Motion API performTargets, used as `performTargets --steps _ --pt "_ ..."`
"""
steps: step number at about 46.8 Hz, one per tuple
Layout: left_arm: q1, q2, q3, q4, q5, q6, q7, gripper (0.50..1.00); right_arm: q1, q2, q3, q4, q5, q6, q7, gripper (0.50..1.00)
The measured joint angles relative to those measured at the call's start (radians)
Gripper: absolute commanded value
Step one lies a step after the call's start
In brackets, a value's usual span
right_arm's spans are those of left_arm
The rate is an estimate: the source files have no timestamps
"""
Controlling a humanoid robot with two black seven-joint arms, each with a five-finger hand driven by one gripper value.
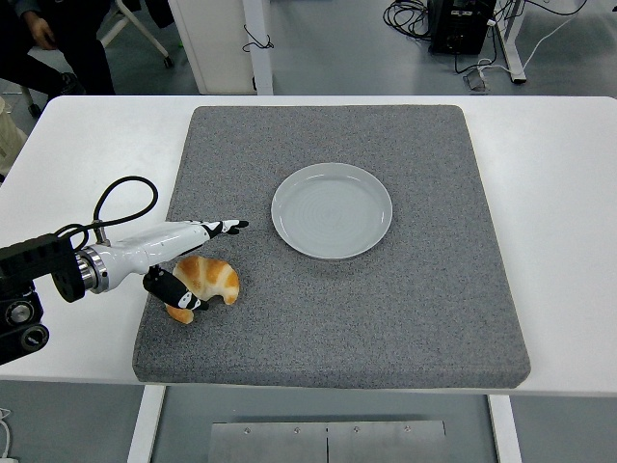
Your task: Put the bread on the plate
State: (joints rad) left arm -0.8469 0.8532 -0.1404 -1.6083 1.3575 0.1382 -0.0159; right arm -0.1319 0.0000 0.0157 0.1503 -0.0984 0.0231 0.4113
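Observation:
A golden croissant (212, 280) lies on the near left part of the grey mat (386, 309). My left hand (214, 262) reaches in from the left edge and straddles it. The white-and-black fingers (220, 229) stretch out straight just beyond the bread, and the black thumb (177, 290) rests against its near left end. The hand is open and the bread sits flat on the mat. The empty pale plate (331, 209) stands at the mat's centre, to the right of the hand and farther back. The right arm is out of view.
The mat covers most of the white table (569, 241). A black cable loop (125, 198) arches over my left forearm. A seated person (43, 39) shows at the top left, and cables and table legs lie on the floor behind.

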Motion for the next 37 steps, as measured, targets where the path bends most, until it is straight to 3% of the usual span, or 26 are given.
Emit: performTargets --steps 3,15,21,28,37 --pt "0.0 -0.002 0.0 0.005 0.002 0.009 0.0 0.884 0.0 0.0 0.0 0.0 0.0 0.0 0.0 1.0" --pt "0.002 -0.001 0.004 0.01 0.009 0.011 0.0 0.798 0.0 0.0 0.0 0.0 0.0 0.0 0.0 1.0" --pt "0.015 0.0 0.004 0.01 0.009 0.011 0.001 0.693 0.0 0.0 0.0 0.0 0.0 0.0 0.0 1.0" --pt "0.02 0.003 0.001 0.01 0.008 0.011 0.001 0.5 0.0 0.0 0.0 0.0 0.0 0.0 0.0 1.0" --pt "0.012 0.014 -0.028 0.008 -0.002 0.007 -0.007 0.5 0.0 0.0 0.0 0.0 0.0 0.0 0.0 1.0"
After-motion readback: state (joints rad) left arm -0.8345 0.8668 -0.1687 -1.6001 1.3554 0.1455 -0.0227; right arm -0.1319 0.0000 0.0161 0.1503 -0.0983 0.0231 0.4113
